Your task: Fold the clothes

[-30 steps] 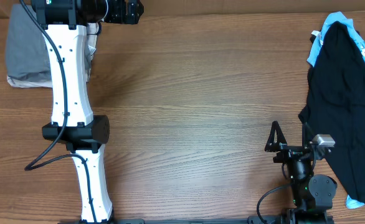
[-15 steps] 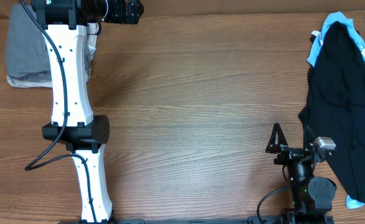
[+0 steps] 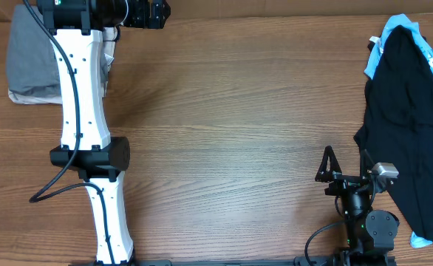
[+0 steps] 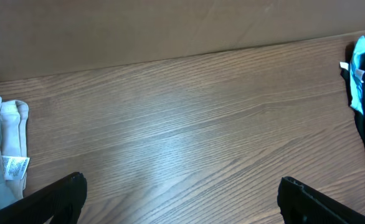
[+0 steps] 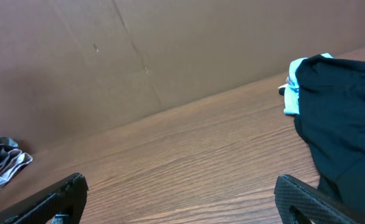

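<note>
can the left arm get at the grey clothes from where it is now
Probably yes: the grey clothes lie uncovered beside the left arm, and the left hand is open and empty, though it faces away and must swing round.

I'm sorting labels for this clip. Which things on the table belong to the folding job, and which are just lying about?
Part of the job:
- the grey garment, lying folded at the far left corner of the table

Just lying about:
- the pale beige garment, showing at the grey one's edges
- the black garment with light-blue cloth, at the right edge
</note>
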Available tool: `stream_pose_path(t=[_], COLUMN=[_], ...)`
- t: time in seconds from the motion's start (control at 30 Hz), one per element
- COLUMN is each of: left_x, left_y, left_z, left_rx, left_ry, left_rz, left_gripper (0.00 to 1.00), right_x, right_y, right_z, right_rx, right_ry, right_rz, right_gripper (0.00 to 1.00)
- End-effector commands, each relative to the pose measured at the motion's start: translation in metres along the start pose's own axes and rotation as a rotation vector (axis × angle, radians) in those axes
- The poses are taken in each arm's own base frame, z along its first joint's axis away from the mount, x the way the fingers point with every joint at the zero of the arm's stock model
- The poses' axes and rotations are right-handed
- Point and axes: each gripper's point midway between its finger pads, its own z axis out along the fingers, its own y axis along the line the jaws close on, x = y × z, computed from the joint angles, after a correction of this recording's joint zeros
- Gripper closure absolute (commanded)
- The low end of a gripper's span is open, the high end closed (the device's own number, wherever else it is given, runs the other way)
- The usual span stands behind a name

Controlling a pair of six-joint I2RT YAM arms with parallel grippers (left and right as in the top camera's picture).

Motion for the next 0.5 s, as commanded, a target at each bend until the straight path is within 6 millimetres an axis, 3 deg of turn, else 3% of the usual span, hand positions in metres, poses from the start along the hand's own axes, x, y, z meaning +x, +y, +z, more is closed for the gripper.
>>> stream_pose_path(t=[0.0,0.33,0.47], left_x=[0.003,0.004,-0.003], left_y=[-0.003,-0.004,-0.029], left_z=[0.007,0.009,-0.007], left_rx=[0.02,0.021,0.042], left_ry=[0.015,0.018,-0.013], left_rz=[0.005,0.007,0.046], left_gripper=[0.0,0.0,0.0], right_x=[0.001,0.001,0.001], right_y=[0.0,0.0,0.0], right_z=[0.0,0.0,0.0], right_rx=[-0.001,-0.001,-0.001], right_ry=[-0.007,-0.007,-0.007], right_rz=[0.004,0.004,0.004], right_gripper=[0.0,0.0,0.0])
